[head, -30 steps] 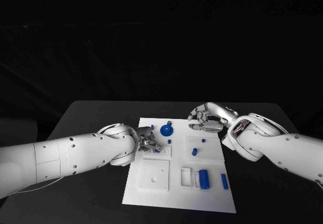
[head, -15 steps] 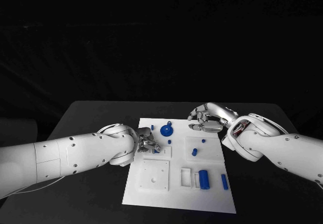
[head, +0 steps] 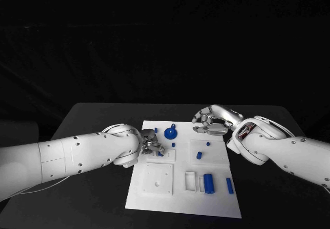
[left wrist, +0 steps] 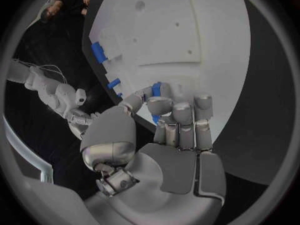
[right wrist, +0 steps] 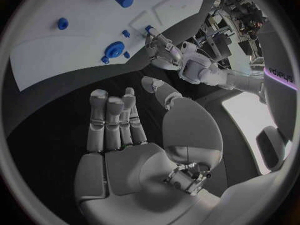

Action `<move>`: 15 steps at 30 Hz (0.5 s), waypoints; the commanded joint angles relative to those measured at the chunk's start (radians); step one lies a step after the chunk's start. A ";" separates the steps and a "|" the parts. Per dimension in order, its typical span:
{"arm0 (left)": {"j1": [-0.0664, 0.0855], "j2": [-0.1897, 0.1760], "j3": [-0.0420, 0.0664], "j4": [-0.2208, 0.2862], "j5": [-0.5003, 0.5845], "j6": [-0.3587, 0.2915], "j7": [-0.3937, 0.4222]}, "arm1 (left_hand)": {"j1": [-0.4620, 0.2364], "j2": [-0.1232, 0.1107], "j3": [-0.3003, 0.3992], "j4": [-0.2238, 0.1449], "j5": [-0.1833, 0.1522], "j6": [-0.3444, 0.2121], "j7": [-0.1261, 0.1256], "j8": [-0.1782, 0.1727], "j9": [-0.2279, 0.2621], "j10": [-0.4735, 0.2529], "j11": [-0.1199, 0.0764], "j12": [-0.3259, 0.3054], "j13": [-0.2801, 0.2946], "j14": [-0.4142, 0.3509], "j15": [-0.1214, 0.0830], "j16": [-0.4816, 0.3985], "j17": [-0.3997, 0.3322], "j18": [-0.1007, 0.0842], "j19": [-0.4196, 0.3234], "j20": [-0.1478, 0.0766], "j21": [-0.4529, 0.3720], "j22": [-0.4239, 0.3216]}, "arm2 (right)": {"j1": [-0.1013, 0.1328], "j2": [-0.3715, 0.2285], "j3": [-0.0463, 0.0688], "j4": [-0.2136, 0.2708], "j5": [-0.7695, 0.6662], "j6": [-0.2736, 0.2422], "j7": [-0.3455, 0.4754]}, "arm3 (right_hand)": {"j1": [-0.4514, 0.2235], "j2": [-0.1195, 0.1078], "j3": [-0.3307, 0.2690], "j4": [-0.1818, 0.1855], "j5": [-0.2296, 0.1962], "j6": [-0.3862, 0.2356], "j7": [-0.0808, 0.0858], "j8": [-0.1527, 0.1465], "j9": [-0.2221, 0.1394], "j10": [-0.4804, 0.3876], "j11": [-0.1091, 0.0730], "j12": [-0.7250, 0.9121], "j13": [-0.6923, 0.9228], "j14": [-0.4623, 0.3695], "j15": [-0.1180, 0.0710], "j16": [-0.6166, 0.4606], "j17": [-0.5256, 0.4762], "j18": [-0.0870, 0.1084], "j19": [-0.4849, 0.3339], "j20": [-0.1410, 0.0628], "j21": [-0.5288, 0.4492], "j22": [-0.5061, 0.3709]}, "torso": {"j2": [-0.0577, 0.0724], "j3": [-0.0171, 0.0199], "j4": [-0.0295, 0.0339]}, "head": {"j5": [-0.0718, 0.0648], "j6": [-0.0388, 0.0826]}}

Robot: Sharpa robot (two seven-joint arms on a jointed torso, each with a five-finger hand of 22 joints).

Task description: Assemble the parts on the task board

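head camera looks down from above, far; wrist fisheyes sit close behind each silver hand; all share flat white rectangular task board [head: 180, 191] [left wrist: 181, 30] [right wrist: 69, 45].

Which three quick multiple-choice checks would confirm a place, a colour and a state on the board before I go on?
1. The thick blue cylinder lies: A) at the white task board's end nearest the robot; B) at its far end; C) on the black table.
2. The round knobbed piece is: A) grey; B) blue; C) red.
3. Which hand holds a part? A) right hand; B) neither; C) left hand, pinching a small blue part.

Key: 1 A, the head view shows it near the board's close edge. 2 B, it is plainly blue. 3 C, the left wrist view shows blue between its fingertips, while the right hand's fingers are apart and hold nothing.
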State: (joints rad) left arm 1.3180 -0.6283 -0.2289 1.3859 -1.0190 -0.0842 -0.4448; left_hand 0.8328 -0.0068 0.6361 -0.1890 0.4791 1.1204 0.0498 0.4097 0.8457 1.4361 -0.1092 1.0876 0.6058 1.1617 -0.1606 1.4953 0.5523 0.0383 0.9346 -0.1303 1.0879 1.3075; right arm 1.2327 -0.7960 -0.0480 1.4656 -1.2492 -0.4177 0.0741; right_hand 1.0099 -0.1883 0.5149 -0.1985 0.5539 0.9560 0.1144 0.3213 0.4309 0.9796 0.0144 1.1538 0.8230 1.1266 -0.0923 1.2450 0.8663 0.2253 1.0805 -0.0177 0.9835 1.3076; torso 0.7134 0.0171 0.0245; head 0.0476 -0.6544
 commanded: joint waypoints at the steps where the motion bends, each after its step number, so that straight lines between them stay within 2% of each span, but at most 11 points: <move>1: 0.001 0.012 -0.002 -0.003 0.036 0.075 -0.011 | -0.025 0.034 0.068 -0.072 0.000 0.166 -0.083 0.006 -0.003 -0.032 -0.028 0.009 -0.003 0.037 -0.040 0.001 0.001 0.010 0.002 -0.137 0.006 0.014 | 0.000 0.002 0.000 0.000 -0.002 0.013 0.003 | 0.004 0.004 -0.001 -0.002 0.004 0.004 0.008 0.004 0.001 -0.002 -0.003 -0.004 0.001 -0.005 -0.001 0.002 -0.001 0.036 -0.003 0.004 -0.005 0.018 | 0.000 0.0007 -0.0017 | 0.001 0.000; 7: 0.002 0.018 -0.002 -0.007 0.036 0.091 -0.015 | -0.036 0.039 0.068 -0.073 -0.008 0.164 -0.082 0.008 -0.005 -0.032 -0.027 0.010 -0.005 0.035 -0.040 0.000 0.001 0.010 0.000 -0.137 0.005 0.014 | 0.000 0.001 0.000 0.000 -0.002 0.013 0.003 | 0.006 0.004 0.000 -0.003 0.005 0.004 0.008 0.004 0.002 -0.003 -0.003 -0.004 0.001 -0.005 -0.001 0.002 -0.001 0.036 -0.003 0.004 -0.005 0.018 | 0.000 0.0006 -0.0009 | 0.001 0.000; 15: 0.002 0.023 -0.003 -0.005 0.033 0.100 -0.017 | -0.043 0.045 0.071 -0.079 0.003 0.163 -0.082 0.010 -0.006 -0.032 -0.027 0.012 -0.007 0.036 -0.040 0.000 0.002 0.010 0.000 -0.137 0.005 0.014 | 0.000 0.002 0.000 0.000 -0.002 0.014 0.004 | 0.007 0.004 0.000 -0.004 0.005 0.004 0.008 0.004 0.002 -0.003 -0.003 -0.004 0.001 -0.006 -0.001 0.002 -0.001 0.036 -0.003 0.004 -0.005 0.018 | 0.000 0.0001 -0.0005 | 0.000 0.000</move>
State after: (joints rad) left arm 1.3244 -0.6137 -0.2289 1.3744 -0.9995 -0.0255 -0.4650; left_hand 0.7826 0.0404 0.6321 -0.1929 0.4755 1.1260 0.0552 0.4213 0.8403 1.4361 -0.1092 1.0959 0.6005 1.1650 -0.1578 1.4953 0.5522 0.0383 0.9347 -0.1304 1.0879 1.3074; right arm 1.2327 -0.7948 -0.0480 1.4655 -1.2491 -0.4163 0.0741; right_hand 1.0099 -0.1883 0.5149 -0.1985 0.5539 0.9605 0.1160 0.3213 0.4313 0.9796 0.0144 1.1538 0.8229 1.1267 -0.0922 1.2450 0.8664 0.2253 1.0805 -0.0177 0.9835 1.3076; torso 0.7134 0.0177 0.0240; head 0.0482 -0.6548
